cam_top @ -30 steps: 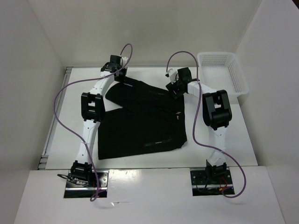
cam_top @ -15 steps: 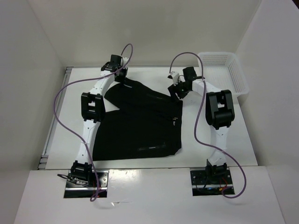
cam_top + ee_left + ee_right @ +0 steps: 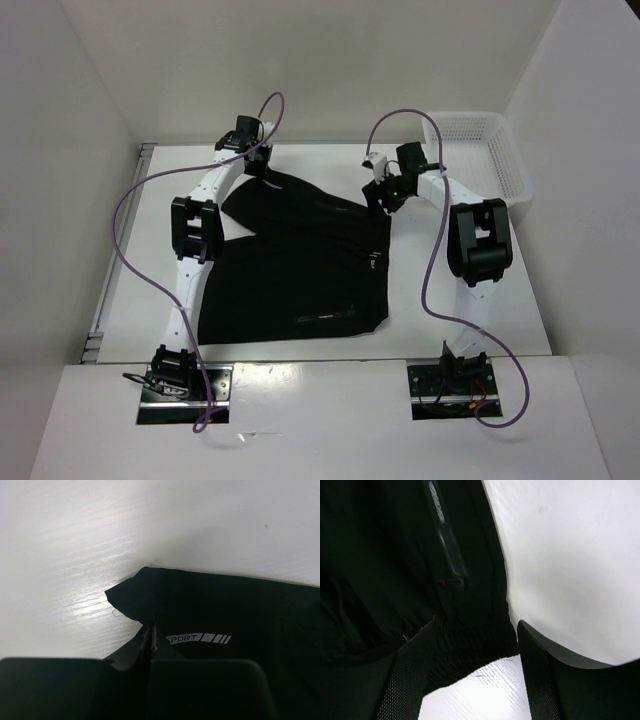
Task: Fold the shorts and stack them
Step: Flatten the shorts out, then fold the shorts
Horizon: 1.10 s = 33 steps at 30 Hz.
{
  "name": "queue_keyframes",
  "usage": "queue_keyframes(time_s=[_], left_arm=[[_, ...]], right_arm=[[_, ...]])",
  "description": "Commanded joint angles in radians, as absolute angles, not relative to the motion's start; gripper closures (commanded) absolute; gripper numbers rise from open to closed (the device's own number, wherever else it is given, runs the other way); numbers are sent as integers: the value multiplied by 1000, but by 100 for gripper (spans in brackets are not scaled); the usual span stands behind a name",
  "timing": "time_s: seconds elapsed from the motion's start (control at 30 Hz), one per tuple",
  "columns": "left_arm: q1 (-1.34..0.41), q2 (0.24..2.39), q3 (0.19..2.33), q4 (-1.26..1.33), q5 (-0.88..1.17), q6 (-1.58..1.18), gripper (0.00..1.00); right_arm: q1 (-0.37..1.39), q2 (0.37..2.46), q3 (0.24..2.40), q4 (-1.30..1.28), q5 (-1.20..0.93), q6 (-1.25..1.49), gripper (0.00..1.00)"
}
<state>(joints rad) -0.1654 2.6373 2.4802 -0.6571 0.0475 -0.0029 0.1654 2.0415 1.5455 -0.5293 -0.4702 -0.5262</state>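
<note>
Left wrist view shows the left gripper [image 3: 150, 639] pressed together, pinching a corner of the shorts [image 3: 225, 610] beside a pale printed mark [image 3: 198, 638]. The right gripper [image 3: 475, 670] stands spread astride the waistband edge. Plain black, the shorts lie flat on the table [image 3: 530, 300], held at their 11 o'clock corner. Since a second ago they have slid toward 9 o'clock and the near hem lies squarer.
</note>
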Motion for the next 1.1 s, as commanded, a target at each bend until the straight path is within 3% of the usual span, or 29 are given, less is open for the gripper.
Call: queue_keyframes(time_s=[0.0, 0.2, 0.33, 0.43, 0.47, 0.53, 0.77, 0.9, 1.07], left_arm=[[-169, 2574, 2471, -661, 38, 0, 100], [-169, 2574, 2462, -652, 17, 0, 100], [-169, 2574, 2471, -652, 17, 0, 100], [-169, 2574, 2491, -652, 17, 0, 100], [-169, 2574, 2500, -652, 17, 0, 100], [-169, 2565, 2500, -652, 8, 0, 100], [-149, 2442, 2500, -663, 8, 0, 100], [-126, 2237, 2404, -663, 73, 0, 100], [-115, 1920, 2040, -672, 106, 0, 100]], right_arm=[[160, 2060, 1513, -506, -391, -563, 30], [160, 2117, 1513, -495, -310, -598, 40], [169, 2117, 1476, -463, -230, -618, 59], [169, 2117, 1476, -463, -230, -627, 78], [178, 2117, 1485, -463, -230, -627, 89], [187, 2106, 1506, -463, -230, -627, 98], [216, 2016, 1607, -408, -131, -629, 100], [259, 1907, 1580, -417, -77, -705, 100], [325, 1750, 1450, -457, -67, -785, 100]])
